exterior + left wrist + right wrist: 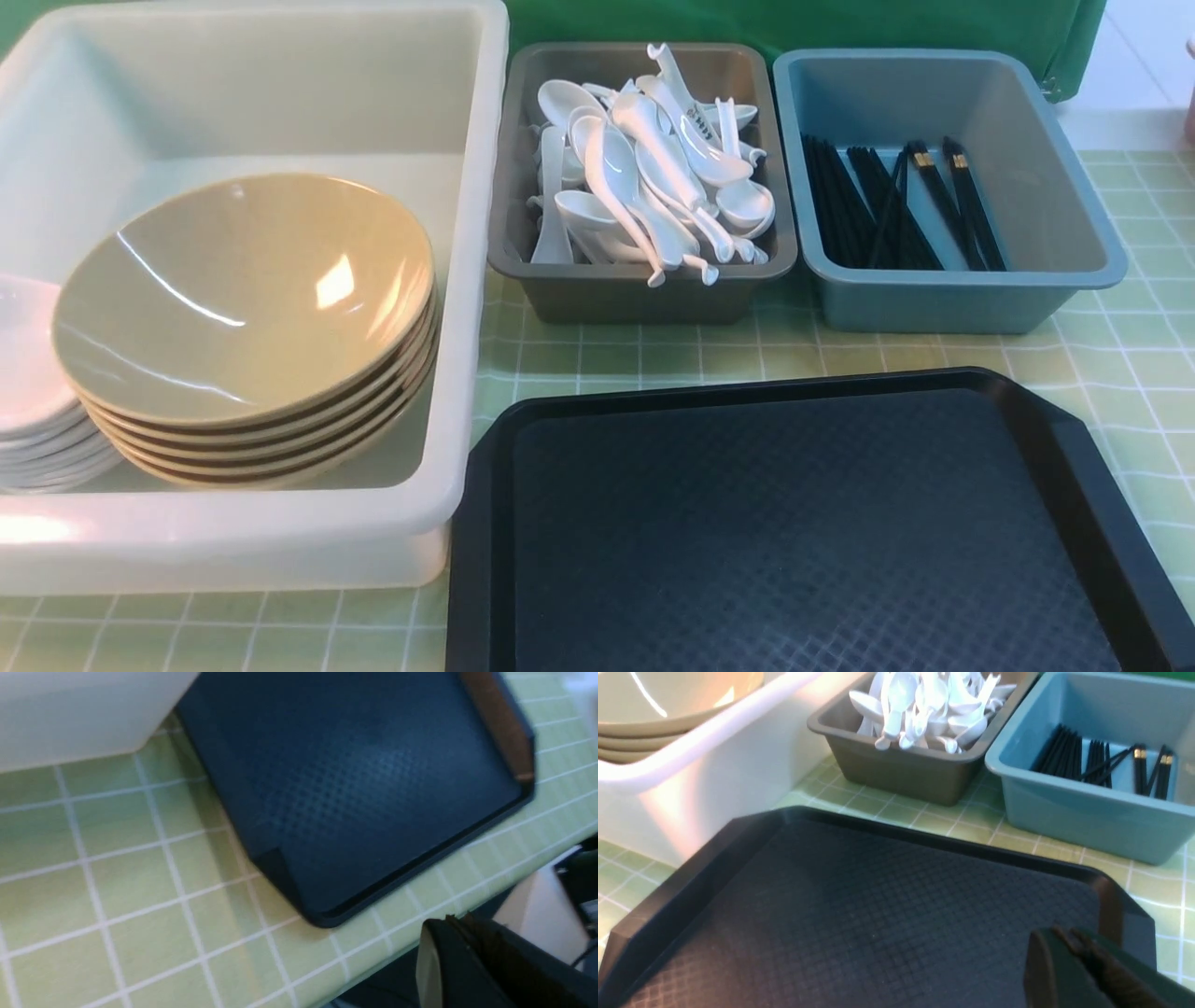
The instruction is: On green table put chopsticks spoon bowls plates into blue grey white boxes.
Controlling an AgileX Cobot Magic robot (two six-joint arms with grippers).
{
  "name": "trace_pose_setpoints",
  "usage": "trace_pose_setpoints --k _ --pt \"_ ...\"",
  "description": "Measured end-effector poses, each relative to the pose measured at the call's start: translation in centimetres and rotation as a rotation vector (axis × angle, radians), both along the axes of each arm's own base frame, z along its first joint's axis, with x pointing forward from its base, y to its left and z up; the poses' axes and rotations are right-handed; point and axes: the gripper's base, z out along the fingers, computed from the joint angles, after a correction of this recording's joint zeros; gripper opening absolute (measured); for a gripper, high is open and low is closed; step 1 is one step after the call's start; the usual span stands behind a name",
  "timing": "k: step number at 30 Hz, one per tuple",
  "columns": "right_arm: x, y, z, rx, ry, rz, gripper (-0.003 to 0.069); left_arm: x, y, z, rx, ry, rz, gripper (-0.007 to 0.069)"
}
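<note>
Both pincers, left pincer [467, 961] and right pincer [1069, 970], sit closed on nothing above the bare black tray [803, 532]. Beyond it, spoons [653, 177] fill the grey bin [644, 299], chopsticks [896, 205] lie in the blue bin [971, 299], and tan bowls [252, 317] with white dishes [37, 411] stack in the white tub [280, 551]. Sorting looks finished.

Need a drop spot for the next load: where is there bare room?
The black tray is bare all over. A strip of green table runs free between it and the grey bin and blue bin. The spoons crowd the grey bin; the white tub is free behind its bowls.
</note>
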Motion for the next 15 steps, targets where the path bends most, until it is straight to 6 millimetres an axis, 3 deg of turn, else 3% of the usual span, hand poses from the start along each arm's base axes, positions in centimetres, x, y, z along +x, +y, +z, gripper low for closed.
trace_pose_setpoints --k 8,15 --pt "0.0 0.0 -0.5 -0.007 0.022 0.003 0.0025 -2.9 1.1 -0.1 -0.067 -0.139 -0.019 -0.0001" --pt "0.0 0.0 -0.5 -0.008 0.025 0.003 0.0029 -2.6 1.8 -0.1 -0.011 -0.236 0.029 -0.0001"
